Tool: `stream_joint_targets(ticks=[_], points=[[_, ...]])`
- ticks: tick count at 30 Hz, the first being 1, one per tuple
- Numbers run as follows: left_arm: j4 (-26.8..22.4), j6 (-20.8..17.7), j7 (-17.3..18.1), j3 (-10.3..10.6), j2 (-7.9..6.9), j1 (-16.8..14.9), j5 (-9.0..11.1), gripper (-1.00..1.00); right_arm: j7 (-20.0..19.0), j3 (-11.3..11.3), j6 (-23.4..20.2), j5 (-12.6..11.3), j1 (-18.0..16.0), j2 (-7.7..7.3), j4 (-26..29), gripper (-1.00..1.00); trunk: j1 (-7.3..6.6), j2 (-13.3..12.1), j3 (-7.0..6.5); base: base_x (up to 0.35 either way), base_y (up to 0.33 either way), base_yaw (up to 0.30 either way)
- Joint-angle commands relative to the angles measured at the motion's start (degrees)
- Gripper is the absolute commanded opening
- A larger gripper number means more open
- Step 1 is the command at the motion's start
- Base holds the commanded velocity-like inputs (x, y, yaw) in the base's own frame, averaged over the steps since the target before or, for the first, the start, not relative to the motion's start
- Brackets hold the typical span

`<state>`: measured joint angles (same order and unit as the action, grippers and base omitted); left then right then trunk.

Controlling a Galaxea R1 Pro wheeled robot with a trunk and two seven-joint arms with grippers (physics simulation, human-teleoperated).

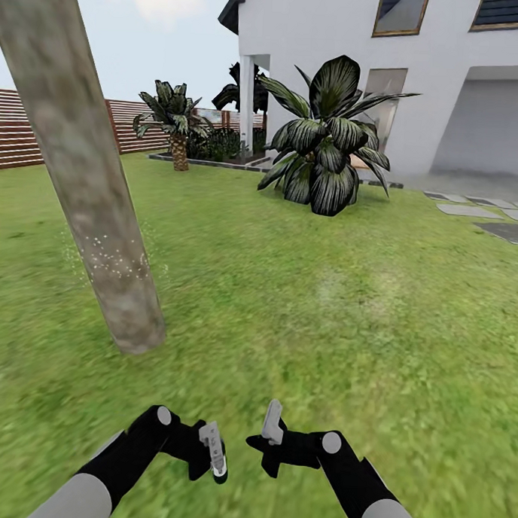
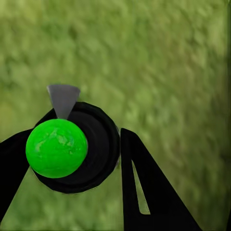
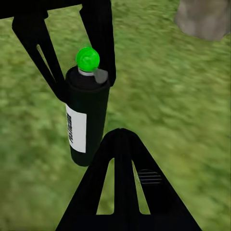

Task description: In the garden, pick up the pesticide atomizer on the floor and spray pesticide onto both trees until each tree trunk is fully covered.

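The pesticide atomizer (image 3: 86, 115) is a black can with a white label, a green ball top (image 2: 57, 148) and a grey nozzle. My left gripper (image 1: 214, 454) is shut on it, low in the head view just over the grass. A thick grey-beige tree trunk (image 1: 89, 184) leans up at the left, a short way ahead of that gripper. Fine white specks (image 1: 116, 260) dot its lower part. The trunk's foot (image 3: 202, 19) also shows in the right wrist view. My right gripper (image 1: 270, 433) hangs shut and empty beside the can, its fingers (image 3: 120, 159) pressed together.
Green lawn (image 1: 325, 307) stretches ahead and to the right. A big broad-leaved plant (image 1: 324, 149) and a small palm (image 1: 174, 127) stand in front of the white house (image 1: 417, 85). A brown slat fence (image 1: 23, 132) runs along the far left. Grey paving slabs (image 1: 479, 212) lie at the right.
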<state>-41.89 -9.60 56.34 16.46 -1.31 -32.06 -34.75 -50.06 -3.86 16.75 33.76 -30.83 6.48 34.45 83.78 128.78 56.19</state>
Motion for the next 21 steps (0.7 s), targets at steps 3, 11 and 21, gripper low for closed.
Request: stream_joint_targets(ticks=[3,11,21], points=[[-0.2,-0.6,0.2,0.2,0.53,0.0,0.0,-1.0,0.0,0.1,0.3,0.5,0.0,0.07,0.1,-1.0,-0.01,0.0,0.05,0.0,0.0,0.0],[-0.3,-0.6,0.1,0.5,0.98,0.0,-3.7,-1.0,-0.1,0.1,0.3,0.5,0.0,1.22,0.1,-1.0,-0.01,0.0,0.05,0.0,0.0,0.0],[-0.4,-0.3,0.2,0.4,1.68,-0.5,-5.2,-1.0,0.0,-3.5,0.2,0.4,0.0,1.25,0.2,-1.0,-0.01,0.0,0.05,0.0,0.0,0.0]])
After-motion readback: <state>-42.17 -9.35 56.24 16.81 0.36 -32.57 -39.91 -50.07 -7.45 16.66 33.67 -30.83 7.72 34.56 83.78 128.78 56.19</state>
